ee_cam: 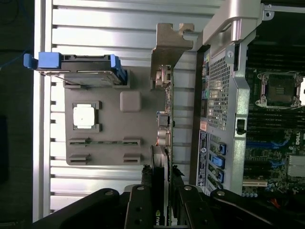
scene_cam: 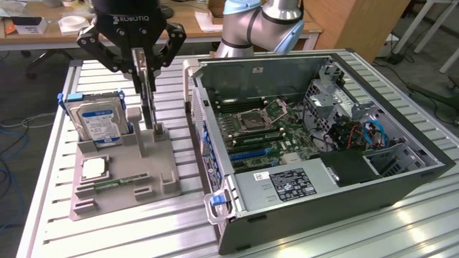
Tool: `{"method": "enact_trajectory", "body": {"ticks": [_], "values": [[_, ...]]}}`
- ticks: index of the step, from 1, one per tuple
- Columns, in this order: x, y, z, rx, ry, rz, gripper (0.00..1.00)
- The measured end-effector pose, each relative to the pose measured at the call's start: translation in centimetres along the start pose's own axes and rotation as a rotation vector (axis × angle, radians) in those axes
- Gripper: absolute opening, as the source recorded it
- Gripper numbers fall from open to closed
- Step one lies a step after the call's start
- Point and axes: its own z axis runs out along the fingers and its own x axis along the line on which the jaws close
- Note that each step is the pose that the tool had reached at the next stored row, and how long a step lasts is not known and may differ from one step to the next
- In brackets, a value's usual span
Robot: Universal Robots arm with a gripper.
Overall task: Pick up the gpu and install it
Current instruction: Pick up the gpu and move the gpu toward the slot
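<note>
The gpu (scene_cam: 149, 107) is a thin dark card standing on edge in the slot of the grey holder (scene_cam: 122, 172), at the exterior view's left. My gripper (scene_cam: 147, 72) comes down from above with its black fingers (scene_cam: 136, 62) pressed against both faces of the card's upper part. In the wrist view the gpu (ee_cam: 167, 109) is edge-on, its silver bracket (ee_cam: 169, 43) at the far end, and my gripper (ee_cam: 160, 176) is shut on it. The card's lower edge sits at the holder's posts; I cannot tell whether it is lifted clear.
The open computer case (scene_cam: 401, 161) lies right of the holder, motherboard (scene_cam: 258, 129) exposed. In the holder are a blue-labelled hard drive (scene_cam: 100, 121), a square processor (scene_cam: 94, 168) and a memory stick (scene_cam: 115, 183). Everything rests on a slatted metal table (scene_cam: 50, 161).
</note>
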Motion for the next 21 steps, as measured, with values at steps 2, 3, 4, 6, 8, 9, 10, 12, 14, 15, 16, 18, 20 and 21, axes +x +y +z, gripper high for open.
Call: {"method": "enact_trajectory", "body": {"ticks": [2, 3, 4, 6, 8, 9, 10, 12, 14, 15, 16, 18, 20, 21], "values": [[-0.01, 0.01, -0.04, -0.0180, -0.0002, 0.000, 0.26], [0.00, 0.01, -0.04, -0.0301, -0.0006, 0.001, 0.26], [0.00, 0.01, -0.04, -0.0471, -0.0009, 0.001, 0.26], [0.00, 0.02, -0.04, -0.0641, -0.0014, 0.001, 0.26], [0.00, 0.03, -0.04, -0.0640, -0.0013, 0.001, 0.26], [0.00, 0.03, -0.05, -0.0628, -0.0013, 0.001, 0.26], [0.00, 0.04, -0.12, -0.0598, -0.0011, 0.001, 0.26], [0.00, 0.03, -0.28, -0.0530, -0.0009, 0.001, 0.26], [-0.01, 0.03, -0.39, -0.0471, -0.0010, 0.001, 0.26], [-0.01, 0.03, -0.39, -0.0453, -0.0010, 0.001, 0.26], [-0.01, 0.03, -0.40, -0.0452, -0.0010, 0.001, 0.26], [0.00, 0.04, -0.40, -0.0451, -0.0009, 0.001, 0.26], [-0.02, 0.04, -0.41, -0.0450, -0.0008, 0.001, 0.26], [-0.09, 0.04, -0.41, -0.0449, -0.0007, 0.001, 0.26]]}}
